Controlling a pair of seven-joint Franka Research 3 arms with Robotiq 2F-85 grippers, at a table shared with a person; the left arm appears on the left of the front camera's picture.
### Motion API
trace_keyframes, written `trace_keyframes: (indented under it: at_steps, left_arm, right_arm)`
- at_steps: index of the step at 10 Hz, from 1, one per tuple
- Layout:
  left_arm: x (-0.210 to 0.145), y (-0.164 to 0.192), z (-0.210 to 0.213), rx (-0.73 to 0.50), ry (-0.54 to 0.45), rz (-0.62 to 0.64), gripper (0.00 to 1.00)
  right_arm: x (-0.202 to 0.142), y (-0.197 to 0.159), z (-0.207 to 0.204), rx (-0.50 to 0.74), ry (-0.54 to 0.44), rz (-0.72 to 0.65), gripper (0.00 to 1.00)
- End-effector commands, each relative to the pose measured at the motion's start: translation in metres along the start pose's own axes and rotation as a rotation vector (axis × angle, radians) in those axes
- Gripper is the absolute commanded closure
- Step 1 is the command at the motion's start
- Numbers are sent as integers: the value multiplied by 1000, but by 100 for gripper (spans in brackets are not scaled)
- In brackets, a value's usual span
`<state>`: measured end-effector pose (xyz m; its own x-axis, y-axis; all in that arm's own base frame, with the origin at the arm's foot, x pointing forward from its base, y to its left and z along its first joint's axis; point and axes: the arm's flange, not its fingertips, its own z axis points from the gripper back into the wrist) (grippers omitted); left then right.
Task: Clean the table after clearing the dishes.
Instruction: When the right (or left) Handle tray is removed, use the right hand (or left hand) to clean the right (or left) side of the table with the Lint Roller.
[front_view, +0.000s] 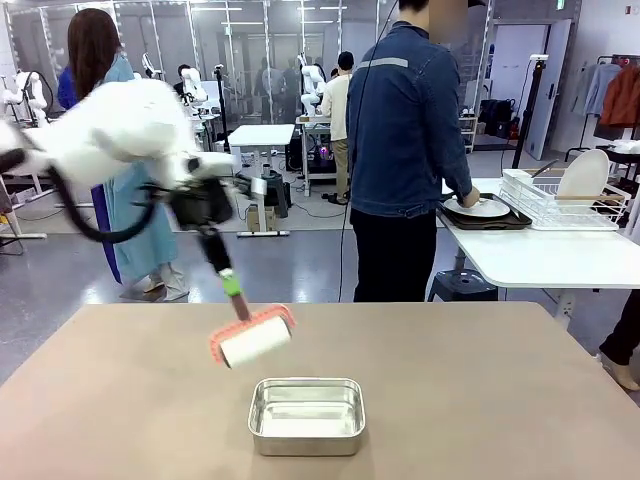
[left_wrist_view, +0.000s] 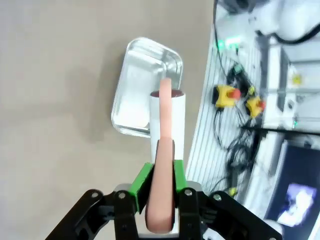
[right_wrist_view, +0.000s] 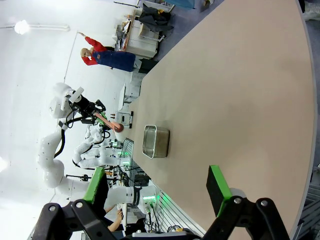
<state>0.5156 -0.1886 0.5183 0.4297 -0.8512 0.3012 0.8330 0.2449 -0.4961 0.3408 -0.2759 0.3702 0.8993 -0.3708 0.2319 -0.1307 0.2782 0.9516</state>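
Plain tan-brown matte bench (front_view: 480, 400): left claw (front_view: 232, 285) over it, clamped on pink-handled white roller (front_view: 252, 338). Shallow rectangular steel pan (front_view: 306, 415) sits just beyond the roller head. Right claw (right_wrist_view: 157, 192) is spread apart. Round white plate on dark tray (front_view: 483, 208) is far off, beside the person.

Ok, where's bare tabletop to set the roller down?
Right of the steel pan out to the table edge is bare, and so is the stretch left of it and the far strip. Only the near middle is crowded: the pan, with the roller in the left gripper close by it.
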Motion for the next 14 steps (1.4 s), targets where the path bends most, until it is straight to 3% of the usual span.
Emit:
trace_keyframes:
  at_steps: [1,3,4,5,6,10,11,12,14]
  left_arm:
    - [-56,20,-15,12,-230,113,100]
    - [-81,66,-18,-76,-371,242,100]
    - [-92,81,-22,-72,-457,312,100]
    - [-101,93,-29,-22,-480,407,100]
    - [-103,77,-12,-79,-353,299,100]
    - [-103,77,-12,-79,-353,299,100]
    - [-101,80,-17,-71,-368,313,77]
    - [-95,101,-16,-140,-430,371,77]
    - [-102,124,-25,-138,-527,481,77]
  right_arm:
    - [0,2,-1,7,-6,19,0]
    - [0,2,-1,7,-6,19,0]
    - [0,2,-1,7,-6,19,0]
    - [0,2,-1,7,-6,19,0]
    - [0,2,-1,7,-6,19,0]
    - [0,2,-1,7,-6,19,0]
    - [0,2,-1,7,-6,19,0]
    - [0,2,-1,7,-6,19,0]
    - [0,2,-1,7,-6,19,0]
